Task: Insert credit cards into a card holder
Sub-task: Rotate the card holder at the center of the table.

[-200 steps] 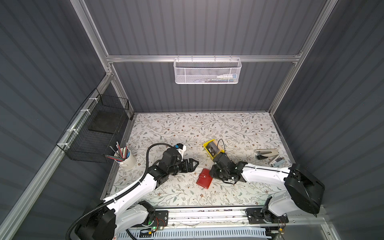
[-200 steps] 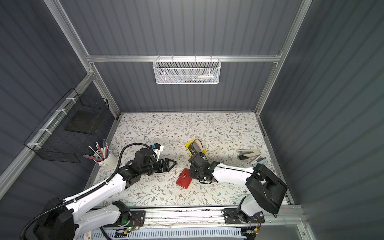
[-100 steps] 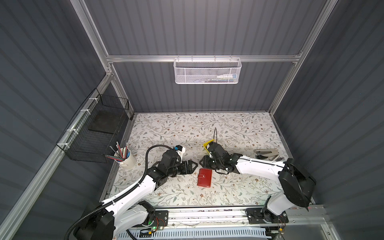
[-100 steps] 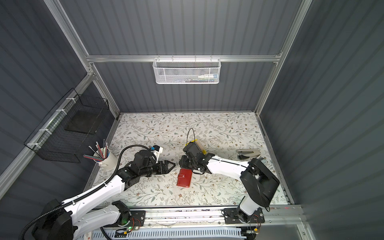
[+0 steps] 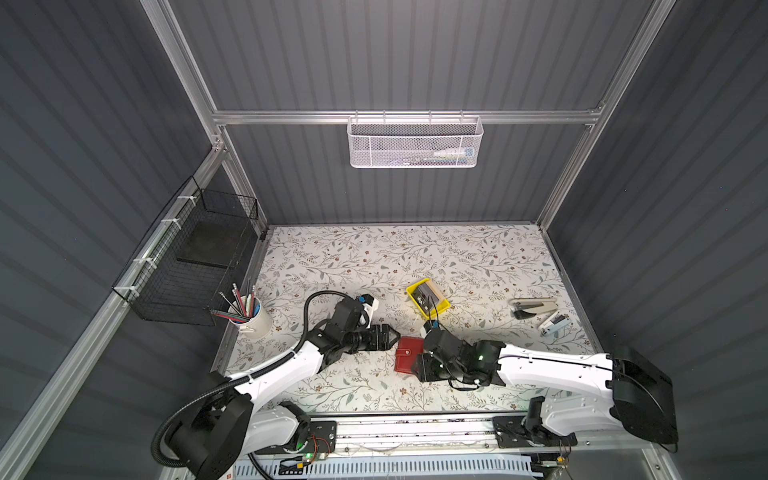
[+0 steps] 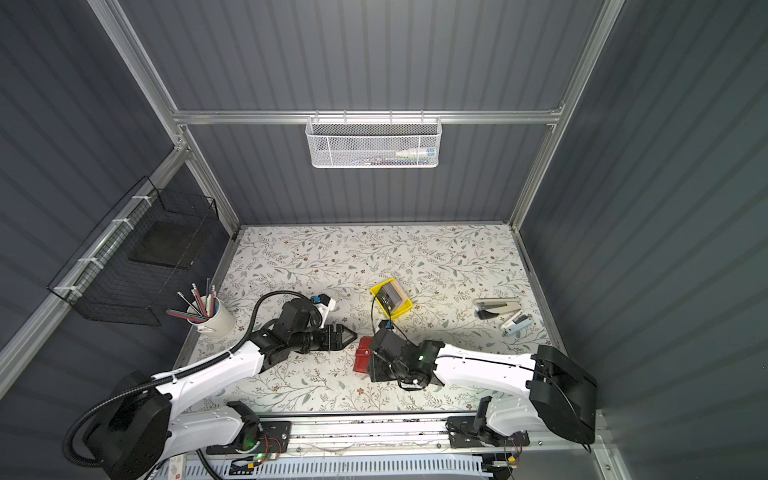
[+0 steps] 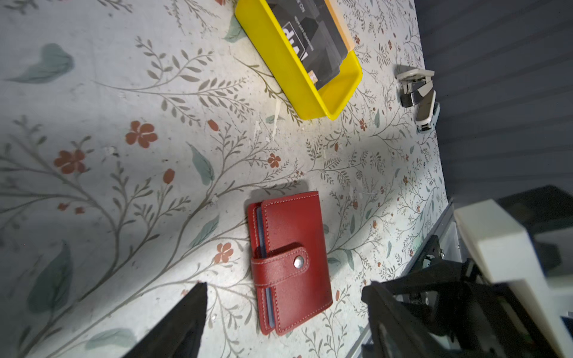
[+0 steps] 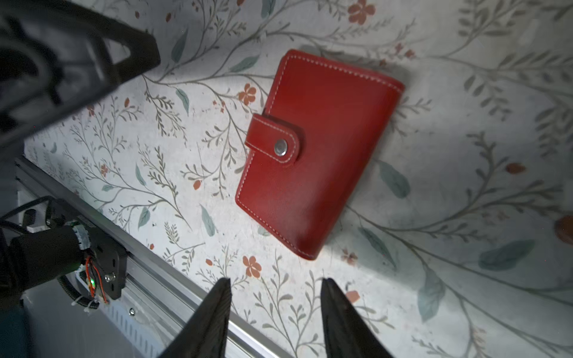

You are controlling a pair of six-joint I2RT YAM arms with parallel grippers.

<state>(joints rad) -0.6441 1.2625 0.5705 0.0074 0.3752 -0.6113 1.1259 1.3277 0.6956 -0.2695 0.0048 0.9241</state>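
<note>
The card holder (image 5: 404,355) (image 6: 361,358) is a red wallet, closed with its snap strap fastened. It lies flat on the floral table. The credit cards (image 5: 424,293) (image 7: 313,34) are dark with white lettering and sit in a yellow tray behind it. My left gripper (image 5: 395,335) (image 7: 285,285) hovers at the wallet's left rear corner, open, with the card holder (image 7: 290,260) showing between its fingers. My right gripper (image 5: 417,368) (image 8: 276,280) is low over the wallet's right edge, open and empty. The card holder (image 8: 319,148) lies just ahead of its tips.
The yellow tray (image 5: 441,308) stands behind the wallet. A stapler (image 5: 534,307) and a small white item (image 5: 555,322) lie at the right. A white cup of pencils (image 5: 254,323) stands at the left edge. A metal rail (image 5: 395,419) runs along the front.
My right gripper has swung back from beside the yellow tray to the wallet's right side, and its jaws have widened. The wallet lies squarer than a second ago. The left arm has barely moved.
</note>
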